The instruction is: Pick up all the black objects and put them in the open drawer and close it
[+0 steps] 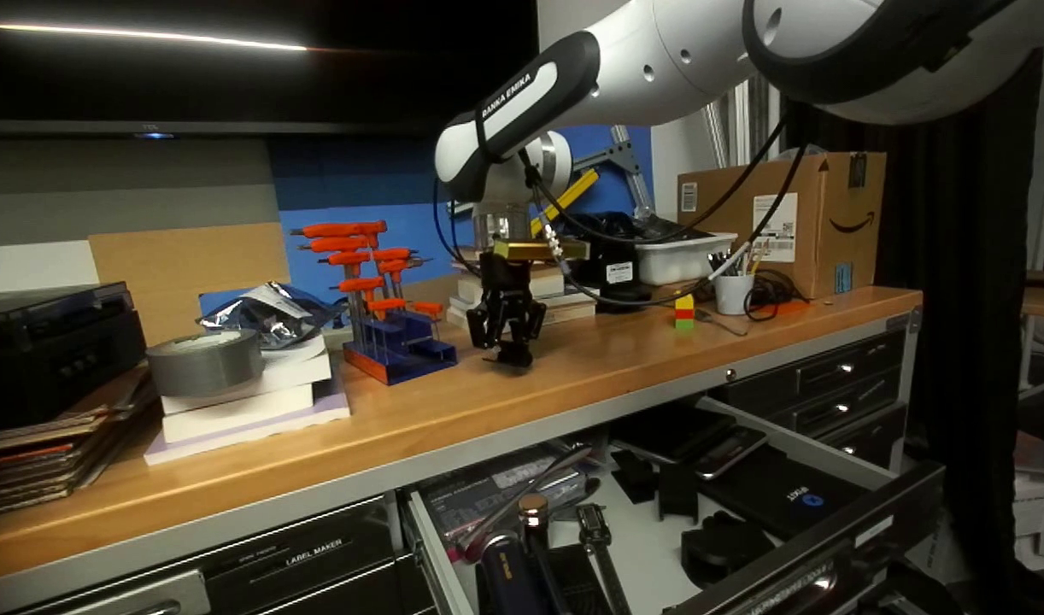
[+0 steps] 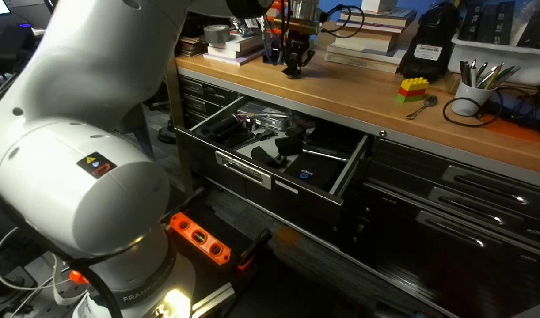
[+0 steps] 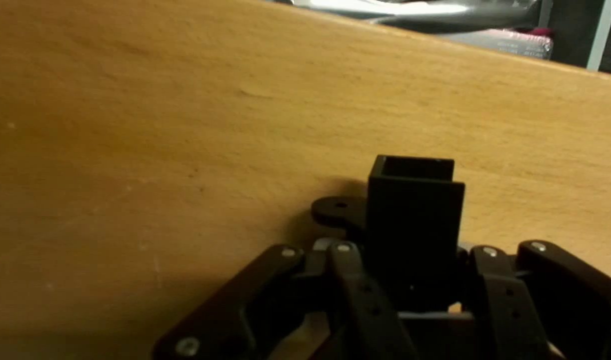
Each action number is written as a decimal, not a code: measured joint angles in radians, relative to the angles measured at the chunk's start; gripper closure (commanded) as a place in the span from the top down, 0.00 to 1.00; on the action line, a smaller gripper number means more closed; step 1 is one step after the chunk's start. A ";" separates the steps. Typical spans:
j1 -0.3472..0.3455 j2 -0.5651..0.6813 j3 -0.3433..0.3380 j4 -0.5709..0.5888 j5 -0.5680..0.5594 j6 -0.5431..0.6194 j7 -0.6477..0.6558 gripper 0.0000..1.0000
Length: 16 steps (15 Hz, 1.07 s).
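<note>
My gripper [image 3: 406,257] is shut on a black block [image 3: 413,225], a boxy piece with a hollow end and a rounded, holed tab at one side. In an exterior view the gripper [image 1: 509,335] hangs low over the wooden worktop, the block [image 1: 513,354] between its fingers. Whether the block touches the wood I cannot tell. Below the worktop's front edge, the drawer [image 2: 305,207] stands pulled out. On its white floor lie small matte black pieces: a rounded one [image 1: 727,547], an upright one [image 1: 677,493] and a flat one [image 1: 633,475].
Beside the gripper stands a red-and-blue tool rack [image 1: 402,346]; books with a tape roll [image 1: 206,363] sit farther along. A toy brick stack [image 2: 412,90], a spoon [image 2: 423,107] and a pen cup [image 2: 472,100] share the worktop. Tools and a black box [image 2: 316,170] also fill the drawer.
</note>
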State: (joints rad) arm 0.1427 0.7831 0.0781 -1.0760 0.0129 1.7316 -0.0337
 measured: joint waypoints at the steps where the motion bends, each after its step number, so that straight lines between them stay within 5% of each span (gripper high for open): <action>1: -0.006 -0.022 -0.003 -0.026 0.000 -0.014 0.000 0.15; 10: -0.064 -0.330 -0.003 -0.394 0.023 -0.081 0.000 0.14; 16: -0.079 -0.506 -0.007 -0.714 0.060 0.101 0.063 0.15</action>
State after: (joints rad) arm 0.0637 0.2771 0.0709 -1.7896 0.0731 1.8324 0.0293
